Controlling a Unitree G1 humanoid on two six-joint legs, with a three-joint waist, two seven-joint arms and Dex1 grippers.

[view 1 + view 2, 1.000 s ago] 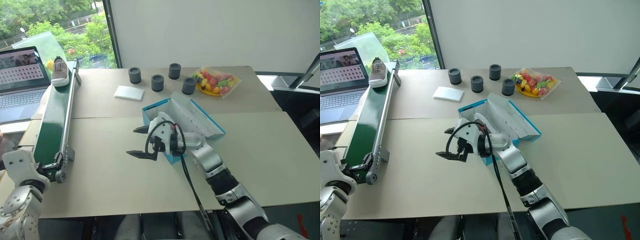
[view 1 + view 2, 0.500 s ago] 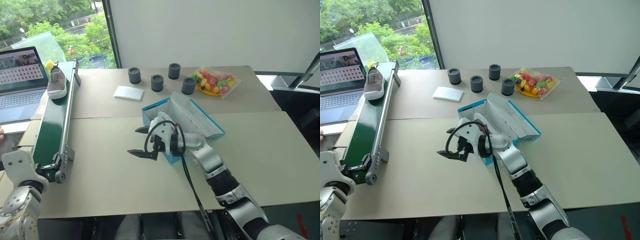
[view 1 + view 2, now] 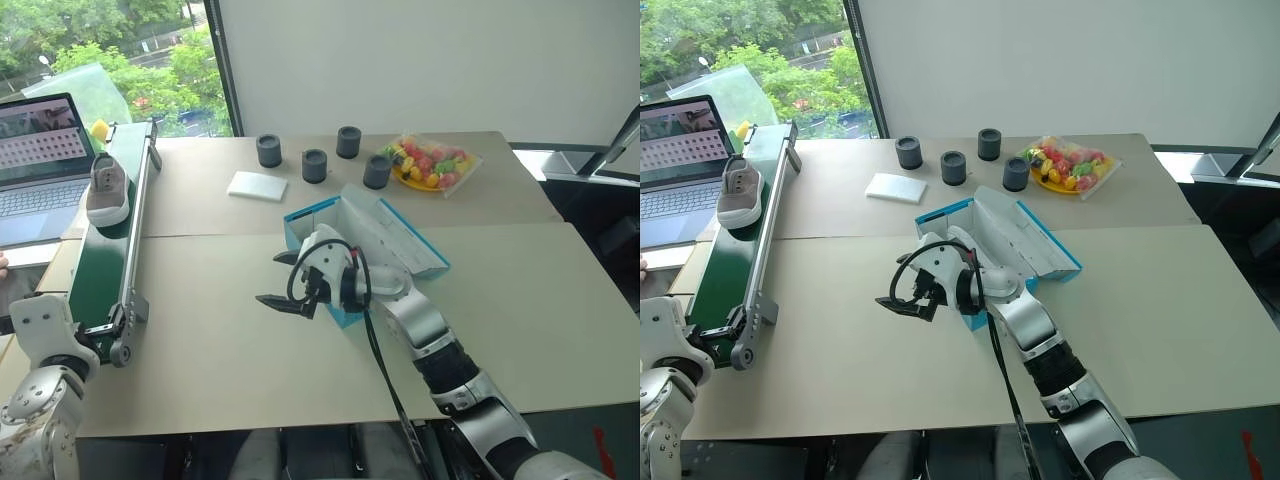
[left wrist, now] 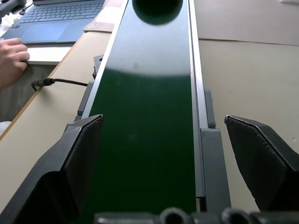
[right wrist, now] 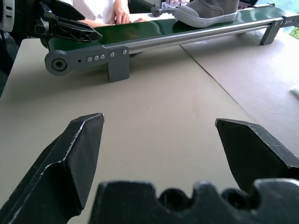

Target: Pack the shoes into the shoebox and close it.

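One grey shoe [image 3: 105, 190] with a pale sole rides on the green conveyor belt [image 3: 100, 265] at the left, about halfway along it. The turquoise shoebox [image 3: 385, 240] stands open at mid-table, its white-lined lid tipped back to the right; my right arm hides part of its inside. My right gripper [image 3: 268, 279] hovers open just left of the box, pointing toward the belt, with nothing between its fingers [image 5: 74, 154]. My left gripper [image 4: 163, 154] is open, its fingers on either side of the belt's near end.
A laptop [image 3: 40, 160] sits left of the belt, with a person's hand [image 4: 11, 53] beside it. At the back of the table are several dark cups [image 3: 315, 165], a flat white pad [image 3: 257, 185] and a bag of colourful pieces [image 3: 432, 162].
The shoe has travelled down the belt from its far end toward me. Both grippers have stayed open and in place.
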